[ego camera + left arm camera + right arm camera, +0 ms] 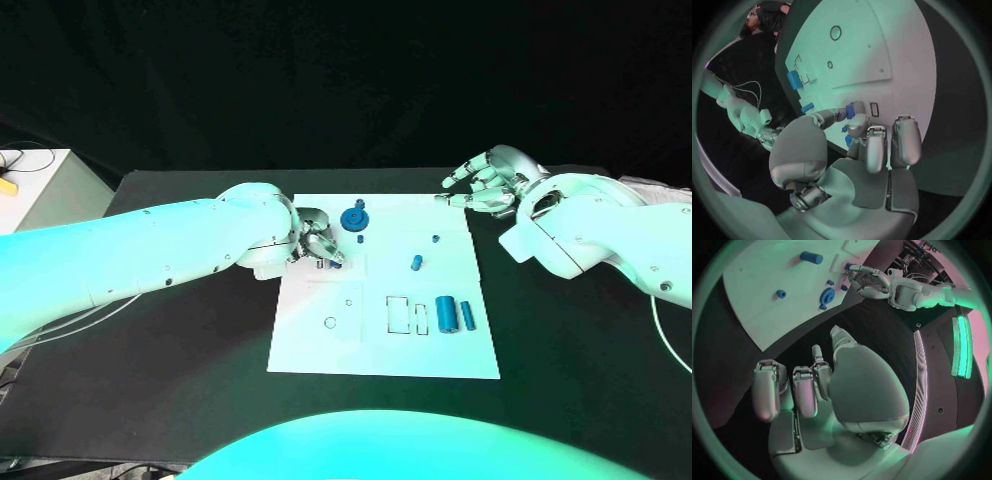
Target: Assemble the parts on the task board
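Blue plastic, by the look of it: the parts seem small, light and rigid, so we judge they will slide or tip on the smooth white board [433, 355] rather than resist, and are best pinched across their short sides with the fingertips. Our left hand [310, 245] is low over the board's left edge, fingers [856, 124] drawn together around a small blue part [851, 110]; it looks pinched, though the fingers cover most of it and we cannot be sure how firm the hold is. Our right hand [488, 180] hovers off the board's far right corner, fingers loosely curled and apart, holding nothing. On the board lie a gear [358, 218], a small peg [417, 263] and two cylinders [456, 313] beside outlined slots. What sits beneath the left palm is hidden, and the slot shapes are plain to read: rectangles and circles.
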Action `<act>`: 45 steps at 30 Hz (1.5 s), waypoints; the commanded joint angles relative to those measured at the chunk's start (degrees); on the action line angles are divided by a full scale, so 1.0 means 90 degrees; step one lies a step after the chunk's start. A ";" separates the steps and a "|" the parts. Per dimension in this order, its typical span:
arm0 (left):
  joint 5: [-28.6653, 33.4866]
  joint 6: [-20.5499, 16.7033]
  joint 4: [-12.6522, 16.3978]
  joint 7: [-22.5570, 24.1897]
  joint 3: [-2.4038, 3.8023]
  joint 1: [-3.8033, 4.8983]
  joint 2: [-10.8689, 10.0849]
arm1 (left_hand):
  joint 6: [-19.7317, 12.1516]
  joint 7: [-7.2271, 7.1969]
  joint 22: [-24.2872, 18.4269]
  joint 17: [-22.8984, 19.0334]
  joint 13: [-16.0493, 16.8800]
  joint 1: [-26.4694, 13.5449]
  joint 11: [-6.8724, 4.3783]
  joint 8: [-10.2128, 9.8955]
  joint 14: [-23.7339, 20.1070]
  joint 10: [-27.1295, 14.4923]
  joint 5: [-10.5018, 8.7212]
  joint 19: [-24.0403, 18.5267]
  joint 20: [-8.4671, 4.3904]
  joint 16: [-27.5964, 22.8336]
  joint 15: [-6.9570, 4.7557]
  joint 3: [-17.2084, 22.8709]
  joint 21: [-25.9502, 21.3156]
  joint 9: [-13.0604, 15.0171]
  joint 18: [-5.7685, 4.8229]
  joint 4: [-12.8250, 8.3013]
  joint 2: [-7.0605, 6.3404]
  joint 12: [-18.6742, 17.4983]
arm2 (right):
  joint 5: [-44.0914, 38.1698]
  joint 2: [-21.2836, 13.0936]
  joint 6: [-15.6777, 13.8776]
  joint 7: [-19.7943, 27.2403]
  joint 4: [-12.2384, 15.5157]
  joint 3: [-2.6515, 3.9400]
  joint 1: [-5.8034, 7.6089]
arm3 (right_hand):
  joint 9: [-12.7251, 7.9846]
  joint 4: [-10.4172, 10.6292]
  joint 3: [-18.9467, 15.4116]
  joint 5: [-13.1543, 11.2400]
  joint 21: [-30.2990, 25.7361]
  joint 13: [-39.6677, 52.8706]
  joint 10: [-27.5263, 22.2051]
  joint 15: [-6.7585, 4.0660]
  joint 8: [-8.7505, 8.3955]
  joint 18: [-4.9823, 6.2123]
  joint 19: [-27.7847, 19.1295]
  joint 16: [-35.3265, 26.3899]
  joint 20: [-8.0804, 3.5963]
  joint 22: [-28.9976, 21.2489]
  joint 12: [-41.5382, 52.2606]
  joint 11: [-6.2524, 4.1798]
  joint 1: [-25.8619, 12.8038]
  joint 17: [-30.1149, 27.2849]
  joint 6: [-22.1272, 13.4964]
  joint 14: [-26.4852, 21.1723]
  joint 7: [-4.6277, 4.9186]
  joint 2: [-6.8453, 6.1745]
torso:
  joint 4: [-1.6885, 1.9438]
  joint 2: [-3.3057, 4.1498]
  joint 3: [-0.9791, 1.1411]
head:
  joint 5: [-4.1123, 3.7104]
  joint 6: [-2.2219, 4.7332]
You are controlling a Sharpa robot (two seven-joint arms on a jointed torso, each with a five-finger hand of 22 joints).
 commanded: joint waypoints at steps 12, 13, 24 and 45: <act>0.0034 -0.0012 0.0031 0.0012 0.0089 0.0035 -0.0001 | 0.0295 -0.0252 0.0012 0.1677 0.0002 -0.0035 -0.0021 0.0014 0.0661 0.0051 0.0010 0.0043 -0.0011 0.0021 -0.0059 0.1317 0.0044 -0.0012 -0.0097 -0.1292 0.0083 0.0024 | -0.0097 0.0008 0.0089 0.0026 -0.0010 0.0002 -0.0008 | -0.0007 -0.0010 -0.0009 0.0030 -0.0022 0.0596 -0.0053 0.0003 0.0025 0.0126 0.0165 -0.0028 0.0028 0.1026 -0.0032 0.0002 -0.0049 0.1234 -0.0029 0.0547 0.0006 0.0018 | 0.0002 -0.0001 -0.0001 | 0.0000 0.0001; 0.0038 0.0018 0.0035 0.0011 0.0099 0.0042 -0.0003 | 0.0297 -0.0253 0.0014 0.1677 0.0003 -0.0037 -0.0023 0.0013 0.0661 0.0052 0.0014 0.0044 -0.0012 0.0021 -0.0060 0.1322 0.0045 -0.0013 -0.0097 -0.1301 0.0084 0.0024 | -0.0097 0.0009 0.0090 0.0027 -0.0011 0.0002 -0.0009 | -0.0007 -0.0010 -0.0009 0.0030 -0.0022 0.0596 -0.0053 0.0003 0.0025 0.0126 0.0165 -0.0028 0.0028 0.1026 -0.0032 0.0002 -0.0049 0.1234 -0.0029 0.0547 0.0006 0.0018 | 0.0002 -0.0001 -0.0003 | 0.0001 0.0001; 0.0356 0.0963 -0.0142 -0.0065 0.0166 0.0165 0.0087 | 0.0316 -0.0258 0.0038 0.1677 0.0008 -0.0047 -0.0029 0.0002 0.0661 0.0058 0.0075 0.0059 -0.0022 0.0021 -0.0066 0.1357 0.0056 -0.0022 -0.0103 -0.1385 0.0072 0.0020 | -0.0099 0.0020 0.0105 0.0025 -0.0030 0.0002 -0.0031 | -0.0007 -0.0010 -0.0009 0.0030 -0.0022 0.0596 -0.0053 0.0003 0.0025 0.0126 0.0165 -0.0028 0.0028 0.1026 -0.0032 0.0002 -0.0049 0.1234 -0.0029 0.0547 0.0006 0.0018 | -0.0002 0.0001 0.0001 | -0.0011 0.0001; 0.0583 0.1482 -0.0771 -0.0122 0.0113 0.0331 0.0511 | 0.0324 -0.0254 0.0031 0.1677 0.0000 -0.0063 -0.0027 -0.0007 0.0661 0.0057 0.0131 0.0052 -0.0025 0.0021 -0.0067 0.1364 0.0053 -0.0028 -0.0102 -0.1406 0.0082 0.0009 | -0.0100 0.0038 0.0103 0.0025 -0.0044 0.0002 -0.0049 | -0.0007 -0.0010 -0.0009 0.0030 -0.0022 0.0596 -0.0053 0.0003 0.0025 0.0126 0.0165 -0.0028 0.0028 0.1026 -0.0032 0.0002 -0.0049 0.1234 -0.0029 0.0547 0.0006 0.0018 | 0.0010 -0.0008 -0.0005 | 0.0008 0.0001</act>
